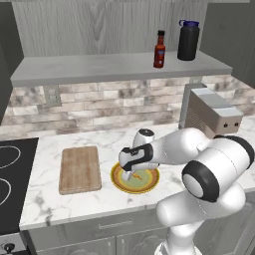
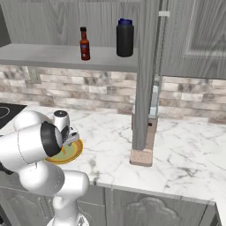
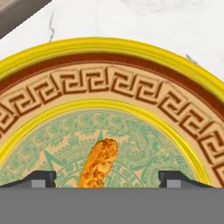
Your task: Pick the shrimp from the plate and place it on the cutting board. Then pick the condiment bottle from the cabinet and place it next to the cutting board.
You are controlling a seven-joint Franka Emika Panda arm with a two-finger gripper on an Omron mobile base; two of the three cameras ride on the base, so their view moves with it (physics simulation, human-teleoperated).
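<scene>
My gripper [image 3: 107, 179] hangs low over the plate [image 1: 117, 180], pointing straight down so the fingers can drop either side of the shrimp [image 3: 99, 164]. In the hand view my two fingertips [image 3: 41, 178] stand wide apart with nothing between them but the shrimp's orange body, which lies on the green centre of the plate, roughly midway between the tips. So the jaws are open and hold nothing; I judge this as the last of the approach before closing.

The shrimp lies lengthwise between the tips, so closing should pinch it across its narrow width. It is small and sits flat, so I will need to get low or the tips may slide over it.

The board [image 1: 79, 168] lies just left of the plate on the worktop [image 1: 60, 204], a short carry. The bottle [image 1: 159, 49] stands upright on the cabinet [image 1: 74, 69] shelf, far and above, beside a larger black bottle [image 1: 189, 40]; that is for later.
</scene>
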